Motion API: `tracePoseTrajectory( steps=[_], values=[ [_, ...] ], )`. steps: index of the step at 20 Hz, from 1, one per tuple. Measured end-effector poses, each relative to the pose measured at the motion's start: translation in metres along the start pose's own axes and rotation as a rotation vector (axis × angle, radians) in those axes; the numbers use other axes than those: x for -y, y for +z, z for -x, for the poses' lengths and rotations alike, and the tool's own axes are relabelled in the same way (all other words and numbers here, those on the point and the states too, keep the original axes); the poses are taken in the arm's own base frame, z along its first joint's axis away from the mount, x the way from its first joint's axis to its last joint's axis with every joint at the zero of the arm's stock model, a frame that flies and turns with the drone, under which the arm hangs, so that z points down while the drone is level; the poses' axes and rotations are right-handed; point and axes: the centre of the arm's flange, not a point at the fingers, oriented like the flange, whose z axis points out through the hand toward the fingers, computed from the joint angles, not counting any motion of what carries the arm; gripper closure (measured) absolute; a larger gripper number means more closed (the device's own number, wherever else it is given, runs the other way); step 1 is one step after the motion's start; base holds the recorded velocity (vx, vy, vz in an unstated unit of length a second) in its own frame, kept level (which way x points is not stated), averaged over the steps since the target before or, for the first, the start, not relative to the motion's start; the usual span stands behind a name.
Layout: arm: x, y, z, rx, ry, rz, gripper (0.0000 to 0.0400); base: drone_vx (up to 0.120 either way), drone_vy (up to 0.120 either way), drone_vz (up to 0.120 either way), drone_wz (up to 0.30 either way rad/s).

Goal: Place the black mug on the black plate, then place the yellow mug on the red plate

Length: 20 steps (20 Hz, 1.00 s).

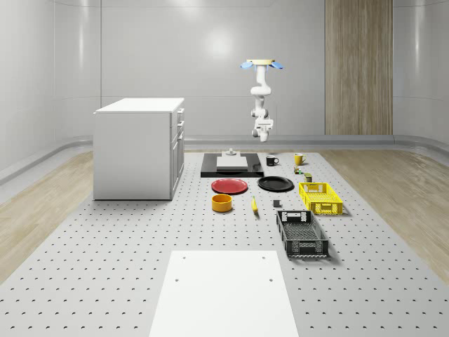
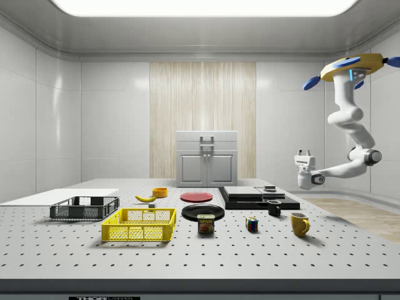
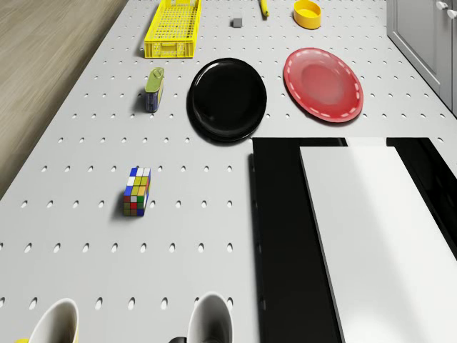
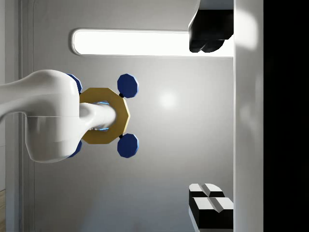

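A big gray table [image 1: 105, 274] with little holes holds everything. The black mug [image 2: 274, 208] sits just beside the black tray [image 1: 210, 170], apart from the black plate [image 1: 276, 184]. The yellow mug [image 2: 299, 224] stands near the black mug. The drone [image 2: 350, 67] hovers high above them, its gripper [image 2: 305, 154] turned upward with fingers open, holding nothing.

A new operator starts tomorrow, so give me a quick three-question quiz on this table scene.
1. True or false: the black mug already sits on the black plate.
2. Which plate lies nearer the white cabinet? A) the red plate B) the black plate
3. Fill in: under the hovering drone, the gripper has its jaws ___ (open/shut).

Key: 1 false, it stands on the table; 2 A; 3 open.
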Motion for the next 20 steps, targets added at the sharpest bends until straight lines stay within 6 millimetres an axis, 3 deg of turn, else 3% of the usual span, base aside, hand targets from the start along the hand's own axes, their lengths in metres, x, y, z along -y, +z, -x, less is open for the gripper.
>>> tracePoseTrajectory(
  steps=[15,20],
  values=[
    [0.001,0.0,0.0026,-0.027,0.0,0.01,0.0,0.104,0.0,0.0,0.0],
    [0.0034,0.0002,0.0056,-0.056,-0.001,0.035,0.0,0.0,0.0,0.0,0.0]
  ],
)
